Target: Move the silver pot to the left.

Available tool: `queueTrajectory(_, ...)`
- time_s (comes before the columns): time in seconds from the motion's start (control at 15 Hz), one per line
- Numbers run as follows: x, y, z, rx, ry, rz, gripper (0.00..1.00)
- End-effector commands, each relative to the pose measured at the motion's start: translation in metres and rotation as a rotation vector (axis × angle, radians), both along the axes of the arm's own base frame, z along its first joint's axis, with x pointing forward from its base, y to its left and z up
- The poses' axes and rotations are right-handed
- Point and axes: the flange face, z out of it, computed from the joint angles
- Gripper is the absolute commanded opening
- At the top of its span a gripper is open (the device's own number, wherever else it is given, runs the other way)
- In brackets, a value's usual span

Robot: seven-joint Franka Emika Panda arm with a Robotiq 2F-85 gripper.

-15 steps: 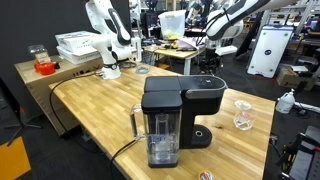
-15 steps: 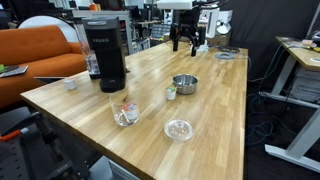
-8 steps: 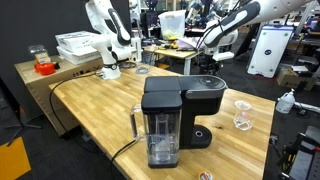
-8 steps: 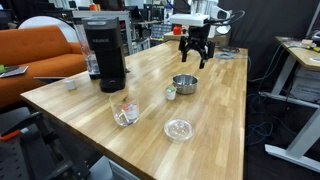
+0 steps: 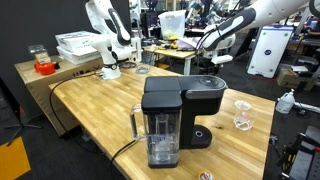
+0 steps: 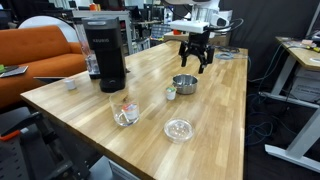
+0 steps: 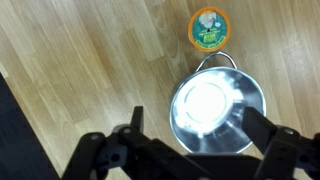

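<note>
Jaws spread wide, above silver pot (image 7: 215, 112)

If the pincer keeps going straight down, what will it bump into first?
Probably the silver pot. The pincer hangs open above it, pointing down, and the wrist view shows the pot nearly right beneath. It might touch the rim first.

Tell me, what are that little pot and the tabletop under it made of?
The pot looks like polished metal, probably stainless steel: its inside throws back a bright glare. The table looks like wood, likely joined planks with a smooth satin finish: grain and seam lines show.
</note>
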Motion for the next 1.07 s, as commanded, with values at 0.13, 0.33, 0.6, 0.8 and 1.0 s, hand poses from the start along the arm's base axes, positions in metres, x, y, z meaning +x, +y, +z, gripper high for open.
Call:
queueTrajectory(0.13,0.000,-0.001,0.000,0.000,0.001,0.000,1.00)
queueTrajectory(0.33,0.000,-0.001,0.000,0.000,0.001,0.000,1.00)
queueTrajectory(0.6,0.005,-0.004,-0.009,0.001,0.017,-0.003,1.00)
queueTrajectory(0.8,0.008,-0.006,-0.023,0.015,0.037,-0.008,1.00)
queueTrajectory(1.0,0.012,-0.005,-0.045,0.010,0.060,-0.009,1.00)
